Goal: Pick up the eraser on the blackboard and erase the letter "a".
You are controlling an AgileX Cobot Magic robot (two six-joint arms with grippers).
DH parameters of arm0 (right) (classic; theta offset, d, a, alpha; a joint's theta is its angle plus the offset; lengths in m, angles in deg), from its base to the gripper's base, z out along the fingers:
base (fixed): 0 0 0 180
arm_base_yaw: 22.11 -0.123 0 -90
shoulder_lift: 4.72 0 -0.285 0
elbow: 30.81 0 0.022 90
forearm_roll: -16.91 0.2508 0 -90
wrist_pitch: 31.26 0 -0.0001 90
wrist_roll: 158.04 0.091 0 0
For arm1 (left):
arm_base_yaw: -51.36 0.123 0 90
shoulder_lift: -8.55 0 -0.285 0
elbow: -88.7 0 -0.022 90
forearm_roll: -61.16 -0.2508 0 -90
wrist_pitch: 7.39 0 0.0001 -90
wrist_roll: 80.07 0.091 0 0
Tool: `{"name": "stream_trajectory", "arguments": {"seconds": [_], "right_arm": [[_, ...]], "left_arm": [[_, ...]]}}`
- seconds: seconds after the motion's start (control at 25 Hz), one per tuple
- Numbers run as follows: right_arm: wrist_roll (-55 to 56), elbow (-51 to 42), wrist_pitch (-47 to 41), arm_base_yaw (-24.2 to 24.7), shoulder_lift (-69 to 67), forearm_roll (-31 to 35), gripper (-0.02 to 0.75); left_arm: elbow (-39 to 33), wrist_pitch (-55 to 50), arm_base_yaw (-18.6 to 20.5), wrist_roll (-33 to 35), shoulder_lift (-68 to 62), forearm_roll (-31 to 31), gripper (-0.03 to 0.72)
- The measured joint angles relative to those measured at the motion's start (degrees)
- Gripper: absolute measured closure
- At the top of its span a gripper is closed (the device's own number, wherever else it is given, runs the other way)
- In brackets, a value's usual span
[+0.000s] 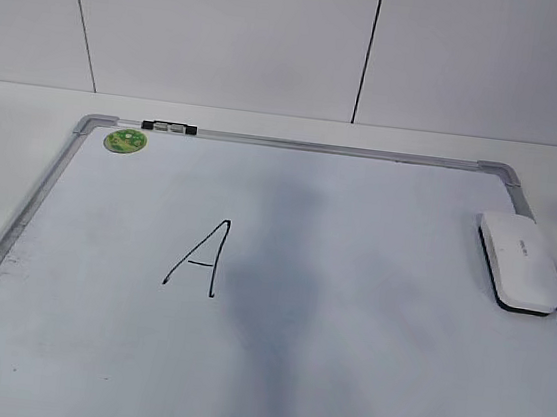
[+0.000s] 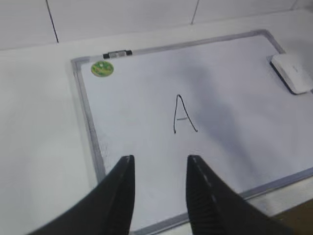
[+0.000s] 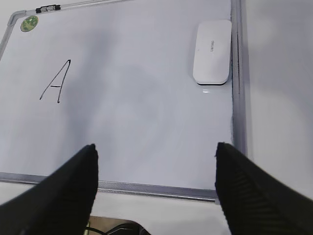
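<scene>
The eraser (image 1: 519, 261), a white rounded block with a dark underside, lies flat on the blackboard (image 1: 296, 144) by its right frame edge. It also shows in the left wrist view (image 2: 292, 72) and the right wrist view (image 3: 212, 51). The only writing I see is a tall capital "A" (image 1: 200, 257); no small letter "a" shows in any view. My left gripper (image 2: 159, 159) is open and empty above the board's near left part. My right gripper (image 3: 155, 147) is wide open and empty above the board's near edge, well short of the eraser. Neither gripper shows in the exterior view.
A small black-and-white clip (image 1: 169, 128) sits on the far frame edge, with a round green sticker (image 1: 124, 140) next to it. A grey shadow or smudge runs down the board's middle. A white tiled wall stands behind the table. Cables show below the board's near edge in the right wrist view.
</scene>
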Motion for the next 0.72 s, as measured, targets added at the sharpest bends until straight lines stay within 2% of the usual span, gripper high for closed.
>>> {"name": "stream_trajectory", "arguments": {"seconds": [0.2,0.72], "right_arm": [[-0.11,-2.43,-0.13,-0.47,5.35,-2.40,0.145],[-0.11,-13.52,-0.17,-0.51,15.60,-3.77,0.145]], "left_arm": [[-8.55,-0.08,-1.85,0.40,6.92,0.00,0.420],[-22.97,-0.08,-1.97,0.95,18.29,0.00,0.445]]}}
